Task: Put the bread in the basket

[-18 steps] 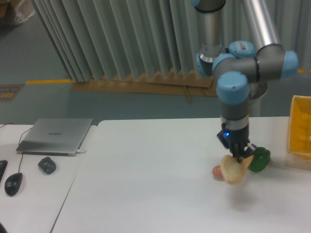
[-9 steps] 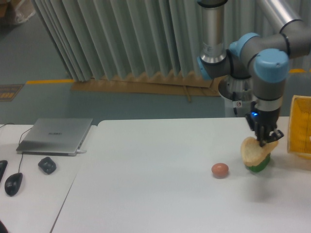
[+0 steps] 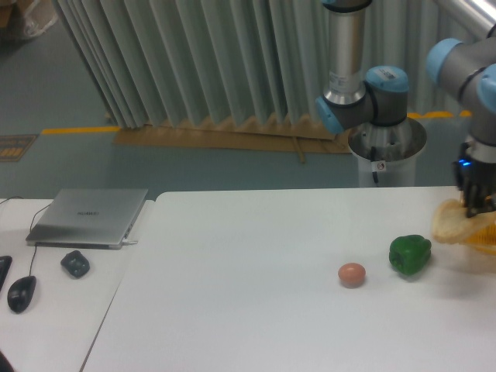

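My pincer hangs at the far right of the view, its 2 fingers pinching the bread, which dangles just below and slightly to the left of them, clear of the table. Directly beneath and to the right of my pincer only a yellow sliver of the basket shows; the rest is cut off by the frame edge, so I cannot tell how squarely I sit over its opening. That is my main worry: if I let go now, the slice may catch the near rim and tip back onto the table instead of dropping inside. The hold is also only on the top edge of a soft wedge, so I judge it could tear or slip loose with a jolt. Down and to the left of my pincer sits the green bell pepper, and farther left the small brown egg, both well apart from the bread; a falling slice could knock the pepper.
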Controlling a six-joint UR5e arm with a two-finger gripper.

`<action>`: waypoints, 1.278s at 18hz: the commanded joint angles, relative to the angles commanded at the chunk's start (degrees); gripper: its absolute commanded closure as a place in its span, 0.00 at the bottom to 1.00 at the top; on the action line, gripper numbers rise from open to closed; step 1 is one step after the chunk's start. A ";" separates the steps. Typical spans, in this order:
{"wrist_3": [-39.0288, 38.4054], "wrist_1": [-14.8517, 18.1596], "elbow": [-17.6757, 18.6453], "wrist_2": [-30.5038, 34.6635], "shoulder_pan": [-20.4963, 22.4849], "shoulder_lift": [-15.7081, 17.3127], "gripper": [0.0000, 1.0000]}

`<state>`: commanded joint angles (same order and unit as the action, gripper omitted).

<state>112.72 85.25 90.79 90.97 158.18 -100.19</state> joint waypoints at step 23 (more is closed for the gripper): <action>45.66 -7.29 -2.20 -0.62 20.76 -5.80 0.73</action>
<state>158.38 77.96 88.59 90.35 178.95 -106.00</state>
